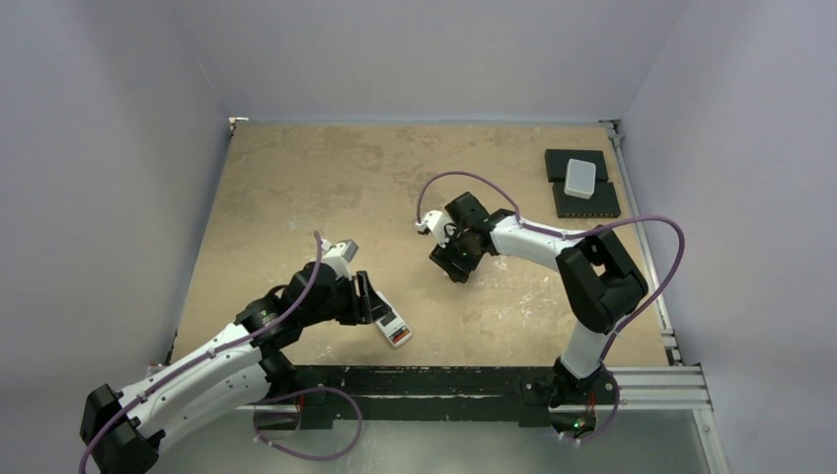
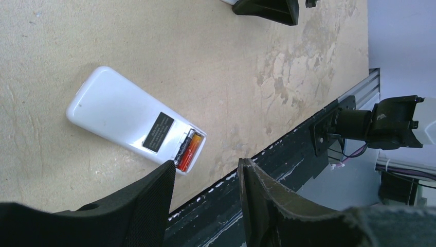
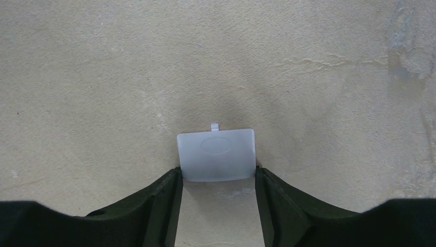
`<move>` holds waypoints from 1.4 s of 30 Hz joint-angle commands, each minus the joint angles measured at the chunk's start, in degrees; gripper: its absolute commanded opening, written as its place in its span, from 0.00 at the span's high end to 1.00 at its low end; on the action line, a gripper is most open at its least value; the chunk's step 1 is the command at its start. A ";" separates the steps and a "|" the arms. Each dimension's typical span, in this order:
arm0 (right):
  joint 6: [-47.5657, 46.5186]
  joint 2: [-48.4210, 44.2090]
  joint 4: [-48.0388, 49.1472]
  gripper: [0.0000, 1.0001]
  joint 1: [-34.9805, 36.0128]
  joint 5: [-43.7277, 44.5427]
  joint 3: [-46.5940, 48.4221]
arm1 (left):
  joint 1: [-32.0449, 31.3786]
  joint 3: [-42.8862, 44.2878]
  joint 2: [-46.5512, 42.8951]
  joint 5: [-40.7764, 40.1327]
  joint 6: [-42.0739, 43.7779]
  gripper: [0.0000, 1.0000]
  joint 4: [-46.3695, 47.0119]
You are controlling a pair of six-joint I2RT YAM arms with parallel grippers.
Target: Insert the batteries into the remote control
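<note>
The remote control (image 2: 123, 116) lies back up on the table near the front edge, also in the top view (image 1: 395, 330). Its end compartment is uncovered and holds the two batteries (image 2: 187, 149) side by side. My left gripper (image 2: 206, 164) is open and empty, with its fingertips well above the remote; in the top view it (image 1: 367, 299) sits just left of the remote. My right gripper (image 3: 218, 175) is closing on a small white battery cover (image 3: 216, 154) by its side edges just over the table at mid-table (image 1: 449, 262).
A plain white box (image 1: 580, 176) sits on black pads (image 1: 587, 200) at the far right. The black front rail (image 2: 288, 154) runs just past the remote. Grey walls enclose the table on three sides.
</note>
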 commanded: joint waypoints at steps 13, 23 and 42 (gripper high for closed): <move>2.22 -0.10 -1.28 0.72 1.24 -1.35 1.92 | -0.08 -0.35 -0.67 -2.14 0.95 0.51 0.36; 9.43 -7.58 -2.86 0.77 8.43 2.76 1.24 | -0.08 -0.61 -0.06 -7.87 -0.04 0.51 1.08; 24.62 -22.45 -5.96 0.78 24.12 6.51 -4.22 | 2.75 -1.33 12.17 -18.07 3.04 0.51 13.97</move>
